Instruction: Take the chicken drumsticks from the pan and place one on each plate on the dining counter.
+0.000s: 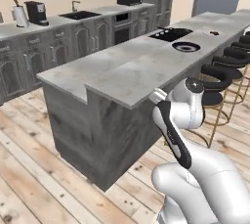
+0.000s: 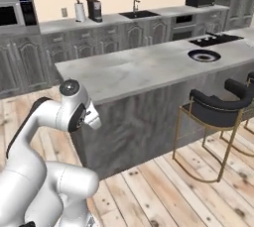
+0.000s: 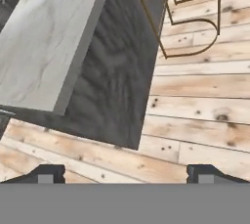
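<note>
Jaws spread wide and empty, pointing down at the wooden floor (image 3: 205, 96) beside the dining counter (image 3: 44, 47).

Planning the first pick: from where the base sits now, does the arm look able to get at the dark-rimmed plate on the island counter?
Probably not yet. The dark-rimmed plate sits far along the island counter, near the hob, while the gripper, jaws open, points down at the wooden floor by the counter's near end. The base likely needs to drive closer.

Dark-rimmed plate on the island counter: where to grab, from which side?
The rim, on the side facing the stools. The dark-rimmed plate lies flat on the counter, too wide and shallow to pinch across, so probably come down from above, one finger inside the rim, one outside.
</note>
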Robot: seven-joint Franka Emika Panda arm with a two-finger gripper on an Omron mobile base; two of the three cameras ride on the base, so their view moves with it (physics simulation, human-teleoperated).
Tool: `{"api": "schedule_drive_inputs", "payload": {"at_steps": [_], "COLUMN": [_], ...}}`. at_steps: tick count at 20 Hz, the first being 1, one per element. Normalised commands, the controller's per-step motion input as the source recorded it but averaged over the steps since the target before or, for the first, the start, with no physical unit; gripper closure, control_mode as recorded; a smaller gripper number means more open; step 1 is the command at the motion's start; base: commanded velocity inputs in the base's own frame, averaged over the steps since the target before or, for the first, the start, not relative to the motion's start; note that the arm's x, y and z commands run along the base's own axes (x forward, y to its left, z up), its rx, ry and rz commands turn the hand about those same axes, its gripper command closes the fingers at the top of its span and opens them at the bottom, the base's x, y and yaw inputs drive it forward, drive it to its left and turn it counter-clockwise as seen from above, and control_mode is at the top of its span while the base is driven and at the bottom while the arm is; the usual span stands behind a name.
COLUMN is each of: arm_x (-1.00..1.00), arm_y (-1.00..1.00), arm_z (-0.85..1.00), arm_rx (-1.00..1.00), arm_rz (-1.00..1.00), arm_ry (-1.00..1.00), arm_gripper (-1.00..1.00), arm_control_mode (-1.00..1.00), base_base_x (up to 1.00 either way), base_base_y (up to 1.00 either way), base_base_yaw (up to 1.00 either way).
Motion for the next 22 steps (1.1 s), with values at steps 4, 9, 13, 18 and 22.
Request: {"api": "schedule_drive_inputs", "payload": {"at_steps": [4, 9, 13, 18, 22], "arm_x": [0.00, 0.00, 0.00, 0.00, 0.00], "arm_y": [0.00, 0.00, 0.00, 0.00, 0.00], "arm_z": [0.00, 0.00, 0.00, 0.00, 0.00], "arm_rx": [0.00, 0.00, 0.00, 0.00, 0.00], "arm_rz": [0.00, 0.00, 0.00, 0.00, 0.00], "arm_ry": [0.00, 0.00, 0.00, 0.00, 0.00], "arm_gripper": [-1.00, -1.00, -1.00, -1.00, -1.00], "arm_control_mode": [1.00, 1.00, 1.00, 1.00, 1.00], "base_base_x": [0.19, 0.16, 0.16, 0.16, 0.14], "base_base_y": [1.00, 1.00, 1.00, 1.00, 1.00], "base_base_yaw": [-0.44, -0.39, -0.37, -0.36, -0.34]}}
